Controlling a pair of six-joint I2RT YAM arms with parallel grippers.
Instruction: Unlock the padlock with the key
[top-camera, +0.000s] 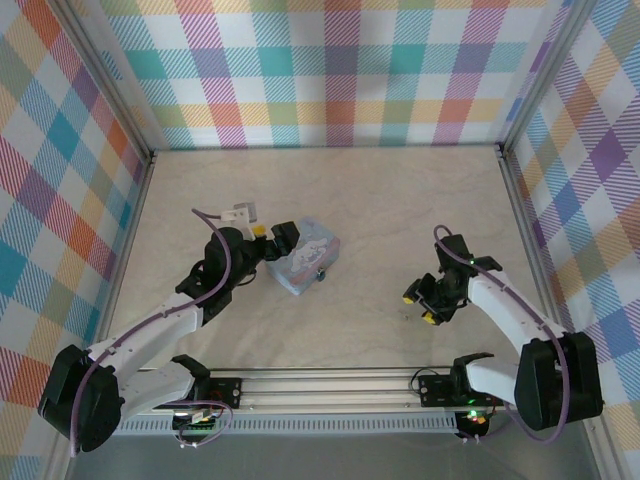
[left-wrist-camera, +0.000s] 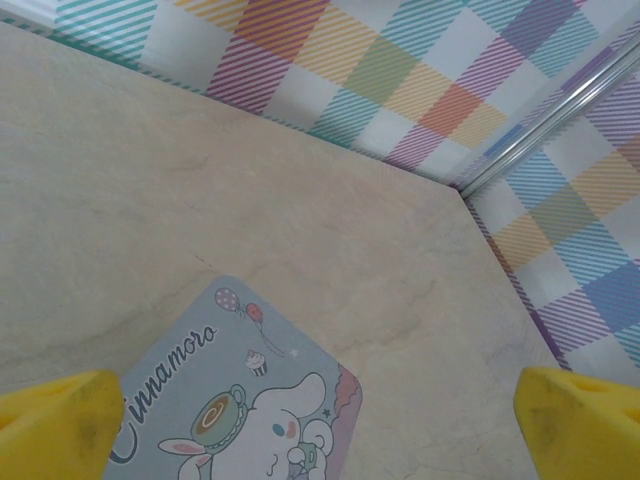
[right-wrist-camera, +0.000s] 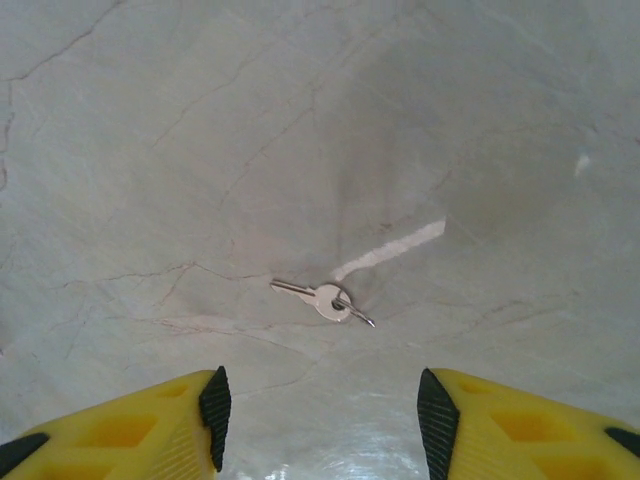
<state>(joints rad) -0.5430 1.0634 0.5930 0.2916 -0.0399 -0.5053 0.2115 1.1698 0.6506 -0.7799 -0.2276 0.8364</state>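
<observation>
Marbled tabletop (top-camera: 400, 200), small key (right-wrist-camera: 325, 300), plaid walls (top-camera: 340, 70)

Quick headcount, nothing fancy: two arms, one left arm (top-camera: 150, 340) and one right arm (top-camera: 510, 310). That means two grippers too, the left gripper (top-camera: 272, 240) and the right gripper (top-camera: 420, 307), each with two yellow fingers (right-wrist-camera: 120, 425), so four in all. One key (right-wrist-camera: 325, 300), just the single one. One pale blue tin (top-camera: 305, 262). One padlock (top-camera: 320, 272), tiny and dark, honestly hard to make out. One table (top-camera: 400, 200), with three plaid walls (top-camera: 340, 70) around it.
</observation>
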